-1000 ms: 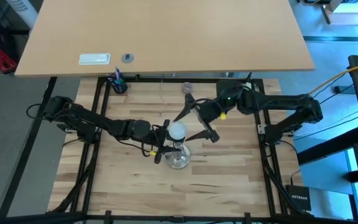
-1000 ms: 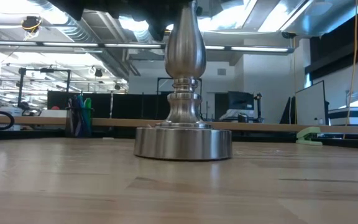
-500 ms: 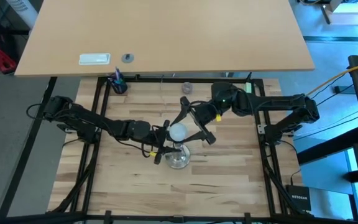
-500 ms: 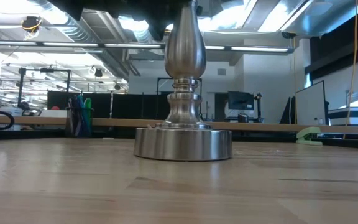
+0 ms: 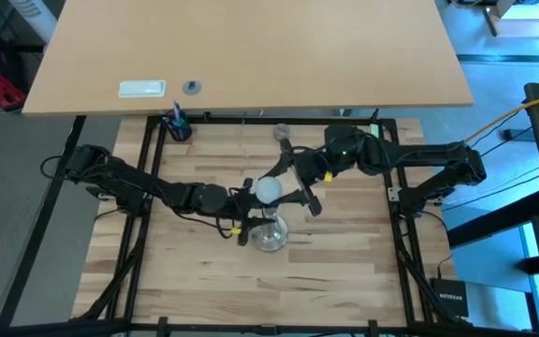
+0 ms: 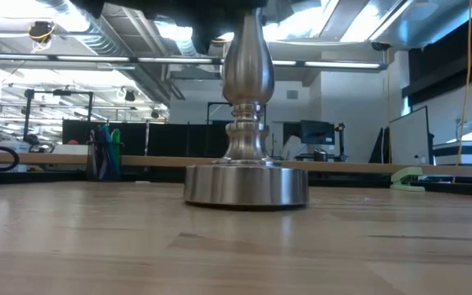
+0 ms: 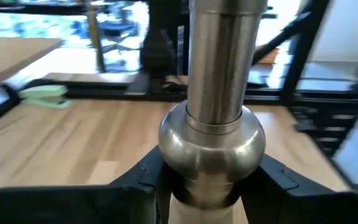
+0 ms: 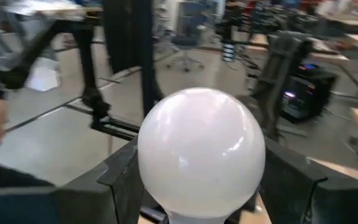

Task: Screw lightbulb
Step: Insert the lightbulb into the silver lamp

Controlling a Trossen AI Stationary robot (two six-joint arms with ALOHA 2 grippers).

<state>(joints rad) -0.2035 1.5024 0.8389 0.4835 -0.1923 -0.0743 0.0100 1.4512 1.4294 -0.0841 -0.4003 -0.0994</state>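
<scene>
The white frosted lightbulb (image 5: pixel 268 190) sits on top of the silvery stand (image 6: pixel 247 184), whose round base rests on the wooden table. My left gripper (image 5: pixel 248 213) reaches in from the table's left and is shut on the stand's stem. My right gripper (image 5: pixel 275 187) comes from the table's right, higher up, with one finger on each side of the bulb's globe (image 8: pixel 201 149). The bulb's screw base and the socket are hidden under the globe and the fingers. My left gripper pinches the stand's narrow neck (image 7: pixel 207 202), just under its round collar, between its two fingers. The fingers come nearly level from the table's left and lie across the stem. The stand is upright with its base on the table. My right gripper has the bulb's globe between its two fingers (image 8: pixel 126 171), one on each side at its widest part. They come nearly level from the table's right. The bulb stands upright on top of the stand.
A blue cup with pens (image 5: pixel 178 126) and a small greyish knob (image 5: pixel 282 132) stand near the table's far edge. A green stapler (image 6: pixel 408 174) lies far right. Beyond is a tan desk (image 5: pixel 251 47) with a white object (image 5: pixel 143 89).
My right gripper's fingers have drawn in from wide open to the sides of the bulb's globe, and its wrist has turned a little. My left gripper has also turned slightly. The stand's base has shifted a little sideways on the table.
</scene>
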